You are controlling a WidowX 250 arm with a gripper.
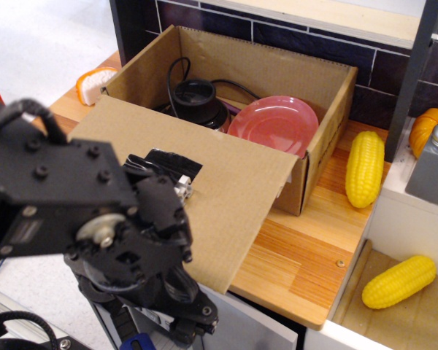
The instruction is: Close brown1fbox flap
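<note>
Arm position: the gripper [193,324] sits low at the front left edge of the bench, below and in front of the flap, with the bulky black wrist above it hiding most of the fingers
Jaw state: wide open; the fingertips are largely masked by the wrist housing, and nothing is visibly held
Flap: the flap [204,182] lies folded outward and downward from the near wall of the box, overhanging the bench's front edge; a black tape patch [164,166] shows on its upper face
Box: the brown1fbox [266,69] stands open toward the back of the bench, against the dark tiled wall, holding a black round object [197,98] and a pink plate [274,124]
Risk, missed contact: the gripper appears to be in front of the flap's free edge; a lift started too far left would likely slide off the corner and leave the flap down
Risk, box shift: a push directed backward rather than upward could shove the light box along the bench toward the wall
Risk, obstruction: the plate leans near the hinge line and may stop the flap from seating flat
Right side: one corn cob [365,168] lies just beside the box, another corn cob [398,281] lower at the right corner; both are probably clear of the swing
</note>
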